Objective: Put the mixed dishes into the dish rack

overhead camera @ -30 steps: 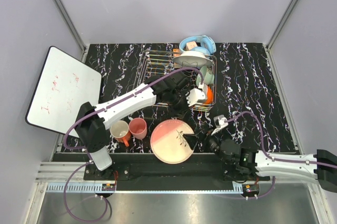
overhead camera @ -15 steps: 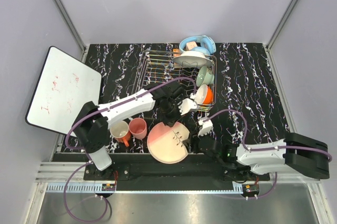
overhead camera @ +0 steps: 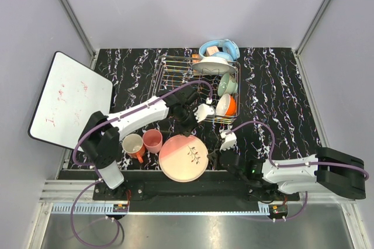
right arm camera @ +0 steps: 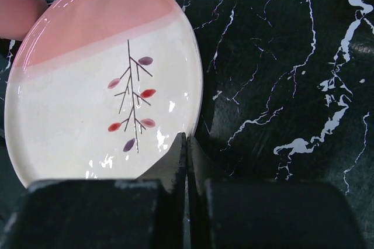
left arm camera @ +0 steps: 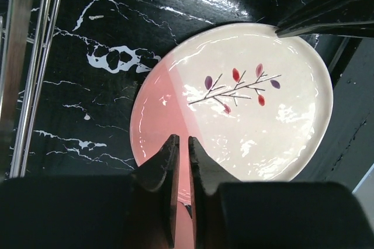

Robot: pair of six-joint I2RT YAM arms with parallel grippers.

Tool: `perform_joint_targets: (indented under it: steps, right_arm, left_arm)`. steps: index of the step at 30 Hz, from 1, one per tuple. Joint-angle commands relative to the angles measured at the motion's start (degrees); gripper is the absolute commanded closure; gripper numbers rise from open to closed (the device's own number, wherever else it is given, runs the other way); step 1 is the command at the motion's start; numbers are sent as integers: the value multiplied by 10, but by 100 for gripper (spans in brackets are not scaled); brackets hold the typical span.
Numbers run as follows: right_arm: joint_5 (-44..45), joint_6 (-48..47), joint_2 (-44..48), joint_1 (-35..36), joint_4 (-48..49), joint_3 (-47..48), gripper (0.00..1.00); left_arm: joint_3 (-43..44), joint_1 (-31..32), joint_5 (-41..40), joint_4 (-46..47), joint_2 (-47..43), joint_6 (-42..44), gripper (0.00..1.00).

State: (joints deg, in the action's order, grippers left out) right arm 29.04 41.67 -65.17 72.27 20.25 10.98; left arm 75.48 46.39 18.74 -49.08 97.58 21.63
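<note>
Dish rack [overhead camera: 169, 71] half loaded; leaf plate [overhead camera: 182, 158], cup [overhead camera: 153, 141] and mug [overhead camera: 132, 144] wait outside; right end effector [right arm camera: 187, 138] closed, left end effector [left arm camera: 181, 141] barely parted, empty

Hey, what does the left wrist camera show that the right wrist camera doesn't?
Only the left wrist: wires of the dish rack along the left edge, and the left end effector, jaws slightly apart above the pink-and-cream plate. Both: the salmon-pink cup beside that plate, the right end effector, shut at the plate's rim, and the plate lying on the black marbled table.
</note>
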Motion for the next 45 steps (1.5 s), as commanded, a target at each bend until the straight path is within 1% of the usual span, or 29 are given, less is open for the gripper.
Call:
perform_joint_targets:
  steps: [1, 6, 8, 12, 13, 15, 16, 17, 20, 24, 26, 27, 33, 34, 36, 37, 40, 41, 43, 44, 45]
  right_arm:
    - [-2, 3, 21, 1, -7, 11, 100]
    - [-4, -23, 55, 1, -28, 15, 100]
    - [-3, -31, 75, 1, -37, 18, 100]
    - [5, -37, 127, 1, -78, 22, 100]
    - [7, -33, 128, 2, -86, 23, 92]
    - [-1, -14, 117, 2, -99, 21, 67]
    - [-4, -7, 109, 2, -99, 19, 59]
    - [-6, 7, 94, 2, -97, 19, 54]
    - [-9, 19, 59, 1, -89, 25, 51]
    - [-21, 17, 28, 2, -78, 37, 54]
    - [-28, 13, 23, 1, -71, 38, 56]
    - [-30, 12, 23, 1, -66, 35, 60]
    - [-35, 11, 15, 2, -61, 35, 63]
    - [-37, 13, 13, 1, -61, 36, 66]
    - [-42, 16, 2, 2, -59, 37, 69]
    - [-43, 17, -3, 1, -59, 39, 75]
    - [-52, 21, -26, 2, -55, 45, 83]
    - [-55, 24, -41, 2, -55, 47, 88]
    - [-60, 24, -54, 2, -55, 54, 92]
    - [-65, 24, -64, 2, -56, 55, 98]
    - [-65, 24, -67, 2, -57, 60, 100]
  left_arm:
    - [-2, -6, -9, 21, -13, 8, 81]
    - [-6, -6, -13, 22, -12, 10, 72]
    - [-9, -7, -14, 24, -11, 10, 70]
    - [-12, -6, -15, 28, -6, 10, 69]
    - [-12, -7, -15, 28, -4, 10, 69]
    - [-14, -7, -14, 28, -3, 11, 69]
    - [-16, -7, -15, 28, -4, 11, 69]
    - [-22, -7, -18, 31, -2, 14, 69]
    - [-37, -7, -34, 41, 8, 10, 71]
    - [-62, -7, -50, 62, 16, 12, 71]
    - [-74, -7, -65, 78, 22, 14, 71]
    - [-76, -7, -69, 81, 24, 14, 71]
    - [-82, -10, -78, 99, 44, 15, 71]
    - [-84, -11, -80, 101, 45, 15, 71]
    - [-89, -13, -81, 108, 48, 16, 71]
    - [-90, -13, -83, 110, 48, 15, 71]
    - [-90, -16, -83, 115, 45, 14, 71]
    - [-89, -17, -85, 114, 44, 15, 71]
    - [-88, -17, -89, 113, 36, 14, 70]
    - [-89, -17, -90, 114, 33, 14, 70]
    - [-89, -17, -93, 113, 30, 15, 70]
